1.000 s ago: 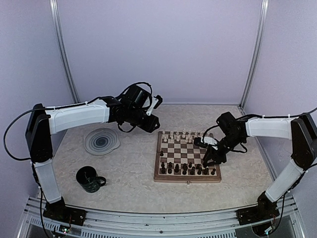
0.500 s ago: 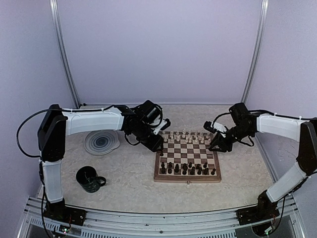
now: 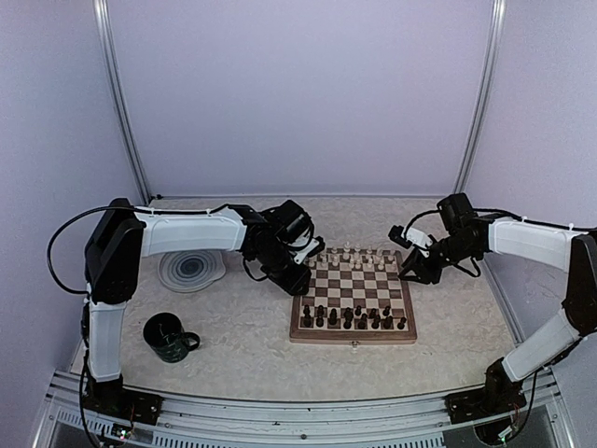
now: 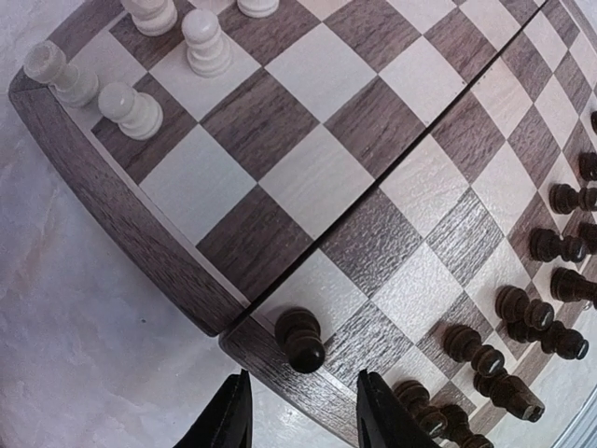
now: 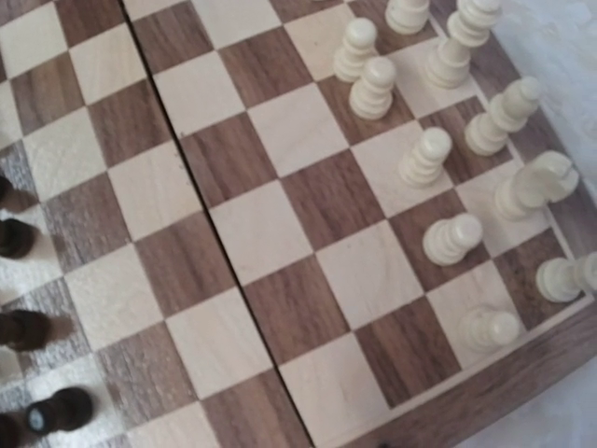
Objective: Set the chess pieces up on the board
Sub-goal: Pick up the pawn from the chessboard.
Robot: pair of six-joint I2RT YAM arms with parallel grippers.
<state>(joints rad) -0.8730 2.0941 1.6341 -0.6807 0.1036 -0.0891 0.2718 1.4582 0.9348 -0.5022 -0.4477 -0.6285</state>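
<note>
Your square wooden chessboard (image 3: 354, 286) of dark brown and cream checks lies flat on the pale speckled worktop (image 3: 242, 317), right of the middle, with its small clasp facing the near edge. The dark brown-black chess pieces (image 3: 350, 319) stand in two rows along the board's near side. The pale cream chess pieces (image 3: 354, 254) line its far side.

Your left gripper (image 4: 303, 420) hangs low over the board's left rim, about halfway along it. In the left wrist view its two black fingers (image 4: 230, 415) stand moderately apart with nothing between them. Just ahead of that gap a single dark pawn (image 4: 300, 339) stands upright on a cream square at the very edge of the board, beside the fold seam and apart from the dark rows.

Your right gripper (image 3: 408, 273) sits over the board's far right corner. Its wrist camera looks down on cream pieces in two uneven rows there, but the fingers are out of that view. From above the gripper is too small and dark, so you cannot tell how wide it is.

Towards the left edge of the worktop, a round grey swirl-patterned plate (image 3: 191, 266) lies flat. A dark green mug (image 3: 171, 337) stands nearer the near edge.
</note>
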